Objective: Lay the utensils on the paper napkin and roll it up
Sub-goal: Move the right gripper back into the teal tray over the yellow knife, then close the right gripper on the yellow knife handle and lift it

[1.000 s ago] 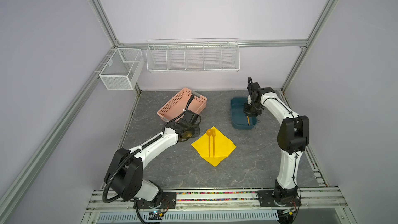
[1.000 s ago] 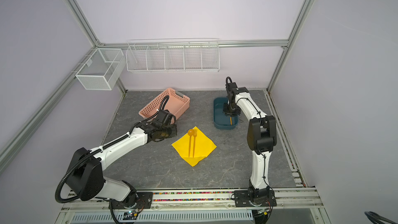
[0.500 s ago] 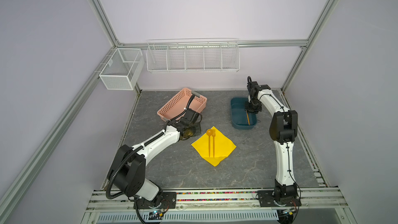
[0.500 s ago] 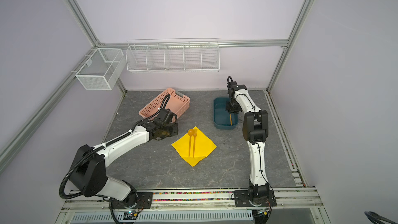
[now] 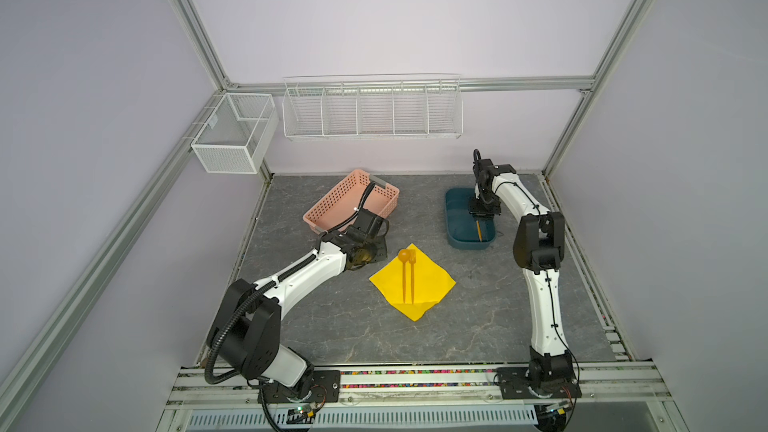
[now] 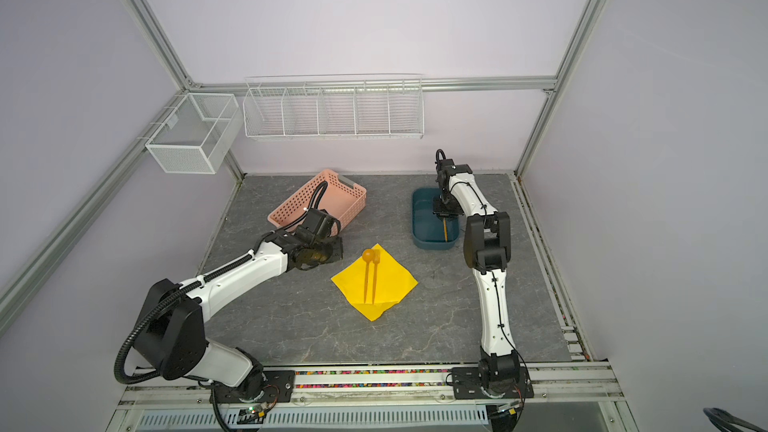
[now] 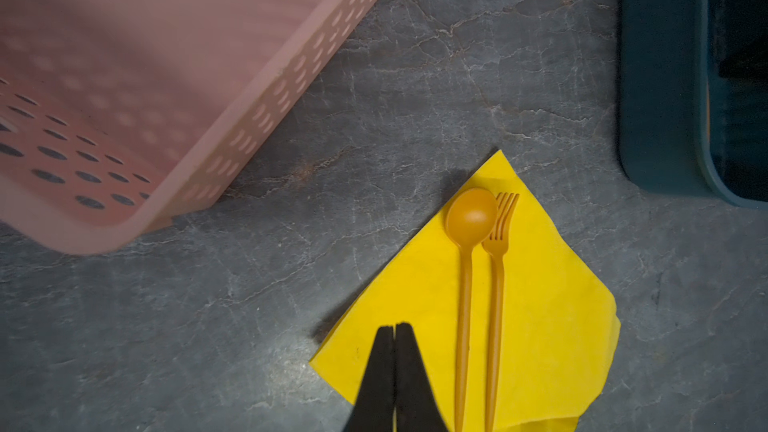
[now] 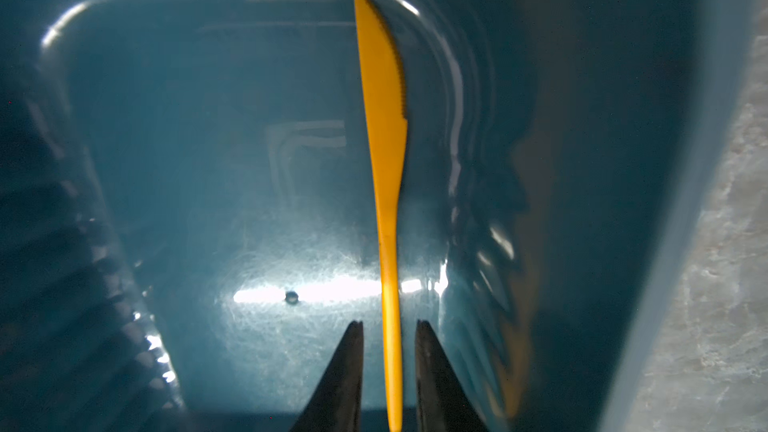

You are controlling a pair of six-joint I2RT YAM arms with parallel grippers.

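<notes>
Two right fingers (image 8: 347, 371) stand slightly spread, straddling the knife (image 8: 384, 139) handle untouched inside the teal tray (image 8: 166, 118). Pressed together and empty, the left fingers (image 7: 380, 371) hang near the yellow napkin (image 7: 552, 317), where spoon (image 7: 471, 218) and fork (image 7: 498, 243) lie side by side.

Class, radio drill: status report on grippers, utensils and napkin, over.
Left gripper shut at napkin edge. Right gripper open, straddling knife in blue tub. Spoon, fork on napkin. Knife tip near tub wall.

Grey table (image 5: 478, 326): napkin (image 5: 432, 284), pink basket (image 5: 340, 201), teal tub (image 5: 457, 218)
</notes>
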